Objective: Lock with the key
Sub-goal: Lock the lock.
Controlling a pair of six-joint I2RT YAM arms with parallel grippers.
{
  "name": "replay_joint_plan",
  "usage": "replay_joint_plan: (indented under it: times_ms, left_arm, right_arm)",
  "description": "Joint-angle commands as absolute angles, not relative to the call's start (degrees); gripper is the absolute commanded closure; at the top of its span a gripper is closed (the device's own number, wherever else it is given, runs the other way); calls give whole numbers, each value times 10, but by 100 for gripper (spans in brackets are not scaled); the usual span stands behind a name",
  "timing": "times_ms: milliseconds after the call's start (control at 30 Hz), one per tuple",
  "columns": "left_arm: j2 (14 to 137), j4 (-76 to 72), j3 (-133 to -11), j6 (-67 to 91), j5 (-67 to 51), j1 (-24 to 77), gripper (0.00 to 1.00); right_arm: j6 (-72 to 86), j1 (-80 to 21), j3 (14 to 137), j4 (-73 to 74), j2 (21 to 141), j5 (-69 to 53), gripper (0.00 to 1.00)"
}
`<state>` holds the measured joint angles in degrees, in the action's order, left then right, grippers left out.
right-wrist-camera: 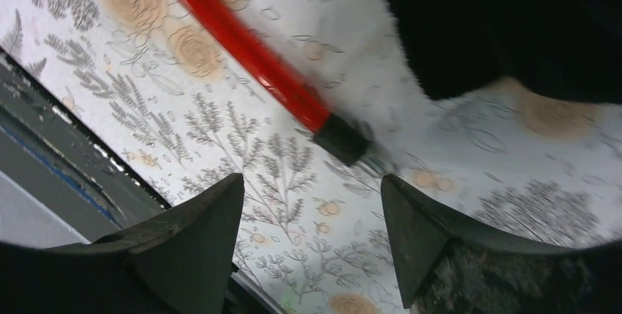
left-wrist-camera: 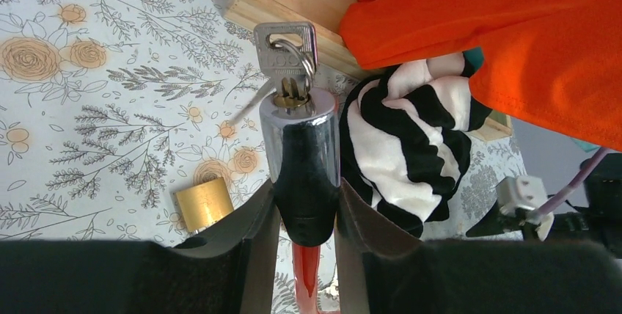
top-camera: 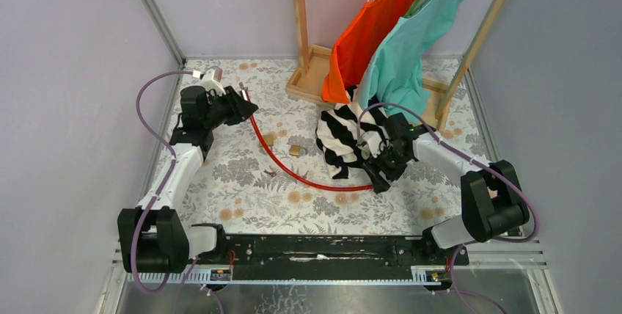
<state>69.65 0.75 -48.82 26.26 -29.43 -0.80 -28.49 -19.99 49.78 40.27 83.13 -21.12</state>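
The key [left-wrist-camera: 286,48] is sitting at the far left of the table, pushed into the end face of a chrome lock cylinder [left-wrist-camera: 299,138]. Its square head is sticking out, with a split ring [left-wrist-camera: 306,56] running through it. Marks are showing on the head, but they are too small to read.

Nearest the arm bases, the right gripper [right-wrist-camera: 308,196] is hovering at centre right with its two fingers standing well apart, gripping nothing. Just beyond its fingertips the black tip [right-wrist-camera: 342,139] of the red cable [top-camera: 293,174] is lying on the floral tablecloth [top-camera: 242,204]. It is not touching either finger.

The cable is curving from there across the middle of the table toward the far left. Just right of its curve, a brass block [top-camera: 295,150] and a smaller brass piece [top-camera: 270,139] are lying close together on the cloth.

At the far end of the cable, the left gripper [left-wrist-camera: 306,207] is clamping the black sleeve just behind the chrome cylinder. One finger is pressing on each side, and the keyed end is pointing away from the wrist.

A black-and-white striped cloth [top-camera: 341,138] is lying heaped between the two grippers, right beside the right one. Behind it a wooden rack [top-camera: 301,13] is standing at the far edge. An orange shirt [top-camera: 367,35] and a teal shirt [top-camera: 411,50] are hanging from it, down to the striped heap.
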Motion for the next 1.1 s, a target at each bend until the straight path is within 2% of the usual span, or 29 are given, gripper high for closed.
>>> replay_joint_plan:
  times_ms: [0,200,367,700,900,1067]
  left_arm:
    - [672,-22,-484,233,-281,-11,100]
    - [662,-23,-482,222,-282,-11,100]
    - [659,-21,-482,206,-296,-9,100]
    - [661,-26,-471,194,-294,-1,100]
    - [660,-26,-471,192,-295,0,100]
    - [659,-28,-468,189,-301,3,100]
  right_arm:
    - [-334,-236,490,421,850,-242,25]
    - [-374,-248,480,417,865,-265,25]
    - [-355,-251,472,388,880,-239,26]
    - [-378,-255,458,416,804,-275,27]
    - [-406,-264,417,393,799,-265,27]
    - [-365,-264,413,346,820,-221,27]
